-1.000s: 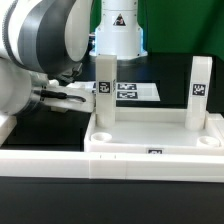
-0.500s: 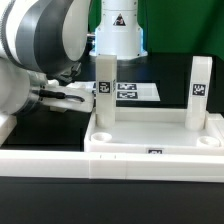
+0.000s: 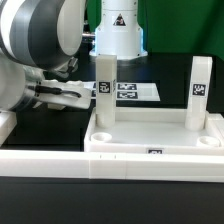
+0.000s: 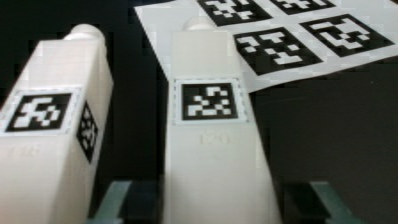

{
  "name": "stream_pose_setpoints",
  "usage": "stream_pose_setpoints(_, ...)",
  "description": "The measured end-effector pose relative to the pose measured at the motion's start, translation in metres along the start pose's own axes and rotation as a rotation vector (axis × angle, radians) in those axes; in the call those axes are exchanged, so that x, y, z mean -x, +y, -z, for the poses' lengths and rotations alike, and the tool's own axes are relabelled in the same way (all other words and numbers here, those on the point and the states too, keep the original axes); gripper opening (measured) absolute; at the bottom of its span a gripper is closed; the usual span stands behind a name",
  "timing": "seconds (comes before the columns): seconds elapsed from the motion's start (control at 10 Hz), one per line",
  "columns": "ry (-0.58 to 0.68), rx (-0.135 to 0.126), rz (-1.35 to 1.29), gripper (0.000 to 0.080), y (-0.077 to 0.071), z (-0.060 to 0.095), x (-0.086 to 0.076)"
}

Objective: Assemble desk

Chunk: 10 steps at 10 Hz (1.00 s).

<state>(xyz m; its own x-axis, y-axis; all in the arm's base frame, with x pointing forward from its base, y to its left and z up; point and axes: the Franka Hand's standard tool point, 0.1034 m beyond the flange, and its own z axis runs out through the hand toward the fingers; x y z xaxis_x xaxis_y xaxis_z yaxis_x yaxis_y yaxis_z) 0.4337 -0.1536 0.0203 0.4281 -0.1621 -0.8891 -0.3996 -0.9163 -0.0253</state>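
Observation:
The white desk top [image 3: 120, 138] lies in the foreground of the exterior view. Two white legs stand upright in its far corners, one [image 3: 105, 90] towards the exterior view's left and one [image 3: 200, 88] towards its right. My gripper [image 3: 62, 95] reaches low over the table behind the top, at the exterior view's left. In the wrist view two more tagged legs lie side by side on the dark table. My gripper [image 4: 217, 206] is closed on one leg [image 4: 214, 110], holding it between the fingertips. The other leg [image 4: 54, 120] lies beside it.
The marker board [image 3: 135, 92] lies flat behind the upright legs and also shows in the wrist view [image 4: 285, 40], just past the lying legs. A long white border rail [image 3: 40, 160] runs along the front. A white stand [image 3: 118, 30] rises at the back.
The arm has shifted slightly over the lying legs. The desk top and the upright legs have not moved.

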Motion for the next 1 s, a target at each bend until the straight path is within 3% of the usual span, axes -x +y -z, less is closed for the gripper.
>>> stream_pose_setpoints(0.4, -0.005, -0.016, -0.005, 0.0288, -0.014, 0.035, 0.037)
stream_pose_setpoints(0.6, 0.080, -0.014, 0.005, 0.0288, -0.014, 0.043, 0.033)
stream_pose_setpoints(0.8, 0.078, -0.017, 0.004, 0.0289, -0.013, 0.040, 0.034)
stream_pose_setpoints(0.9, 0.173, -0.004, 0.009, 0.0290, -0.014, 0.051, 0.024)
stream_pose_setpoints(1.0, 0.264, -0.002, 0.024, 0.0290, -0.021, 0.061, 0.032)
